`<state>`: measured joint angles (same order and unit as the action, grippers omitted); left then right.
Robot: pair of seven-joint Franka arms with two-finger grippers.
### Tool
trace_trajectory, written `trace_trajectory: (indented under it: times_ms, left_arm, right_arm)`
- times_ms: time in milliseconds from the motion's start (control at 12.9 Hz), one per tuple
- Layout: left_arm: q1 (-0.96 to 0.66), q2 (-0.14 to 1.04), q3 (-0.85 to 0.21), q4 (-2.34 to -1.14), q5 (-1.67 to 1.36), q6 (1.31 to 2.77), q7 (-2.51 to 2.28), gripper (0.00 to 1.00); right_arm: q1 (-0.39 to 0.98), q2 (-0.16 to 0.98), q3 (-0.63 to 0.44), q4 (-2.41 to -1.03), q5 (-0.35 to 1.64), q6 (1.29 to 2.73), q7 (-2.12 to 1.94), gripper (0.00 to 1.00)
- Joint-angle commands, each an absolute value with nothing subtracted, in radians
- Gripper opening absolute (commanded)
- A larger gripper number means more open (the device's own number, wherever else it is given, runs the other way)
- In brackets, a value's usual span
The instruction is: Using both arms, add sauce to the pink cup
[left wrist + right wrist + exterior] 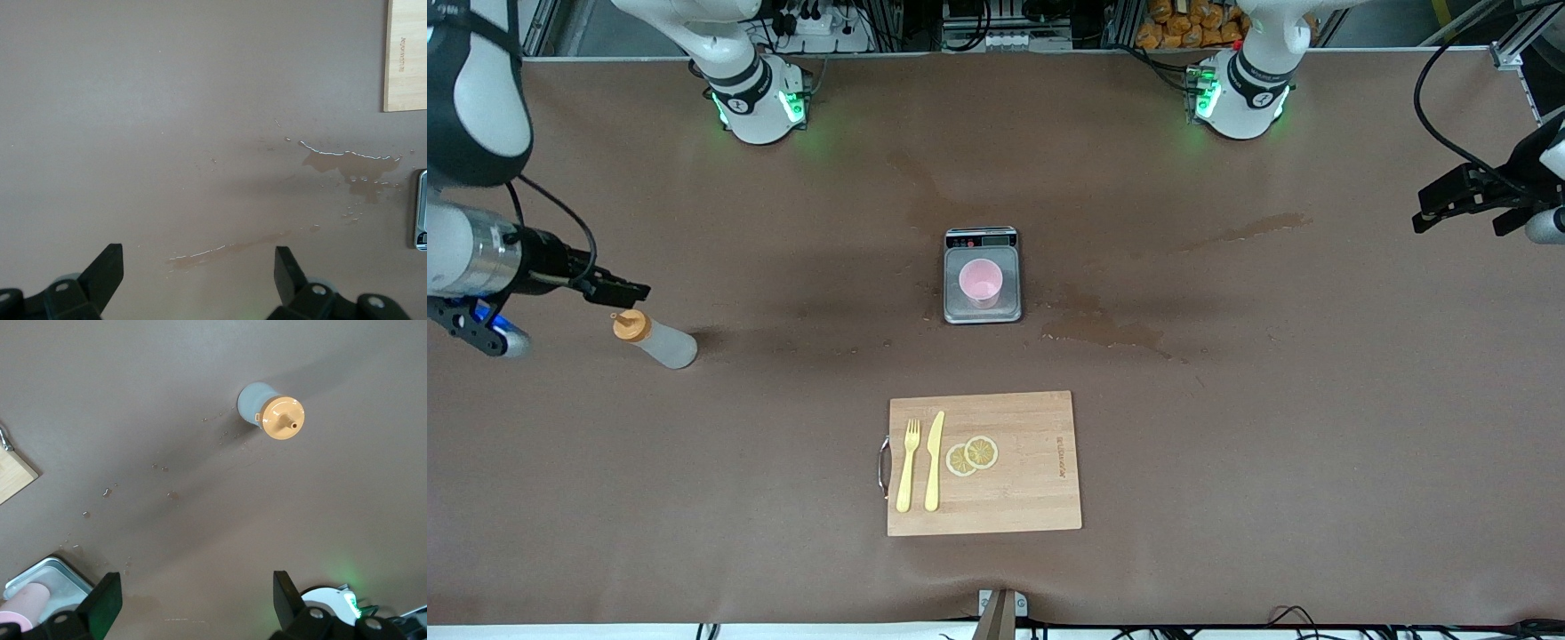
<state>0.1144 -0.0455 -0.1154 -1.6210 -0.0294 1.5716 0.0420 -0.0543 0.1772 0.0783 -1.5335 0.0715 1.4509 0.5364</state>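
Note:
The sauce bottle (654,340), translucent white with an orange cap, stands upright on the table toward the right arm's end. From above, the right wrist view shows the bottle (277,413) with its cap and nozzle. My right gripper (618,289) hovers high above the table, open and empty; its fingers frame bare table (196,580). The pink cup (982,283) stands upright on a grey scale (960,311) mid-table; both show at the edge of the right wrist view (27,603). My left gripper (1436,209) hangs open and empty (198,257) over the left arm's end of the table.
A wooden cutting board (1032,498) lies nearer the front camera than the scale. It carries a yellow fork (909,467), a yellow knife (934,460) and two lemon slices (972,455). Wet patches (1103,329) spot the brown table beside the scale.

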Motion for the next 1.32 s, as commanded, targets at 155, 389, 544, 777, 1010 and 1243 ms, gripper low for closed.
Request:
trace_trajectory:
  times_ms: [155,389,544,777,1010,1243]
  left_arm:
    - [0.123,-0.052,-0.12,-1.623,-0.031,1.575,0.054,1.0]
    - [0.123,-0.052,-0.12,-1.624,-0.031,1.588,0.054,1.0]
    - [0.123,-0.052,-0.12,-1.624,-0.031,1.588,0.049,1.0]
    - [0.121,-0.052,-0.121,-1.623,-0.031,1.589,0.046,1.0]
    - [0.111,-0.049,-0.127,-1.611,-0.031,1.588,0.043,1.0]
    - [0.104,-0.046,-0.132,-1.608,-0.032,1.588,0.017,1.0]
  right_arm:
    - [-0.005,0.046,0.072,-1.609,0.032,1.517,0.526,1.0]
    - [-0.014,0.003,0.066,-1.624,0.029,1.568,0.438,1.0]
    - [-0.025,-0.018,0.064,-1.624,0.029,1.597,0.388,1.0]
    - [-0.023,-0.077,0.064,-1.638,0.029,1.655,0.374,1.0]
    - [-0.025,-0.087,0.063,-1.637,-0.014,1.66,0.202,1.0]
    - [-0.025,-0.103,0.061,-1.637,-0.021,1.654,0.035,1.0]
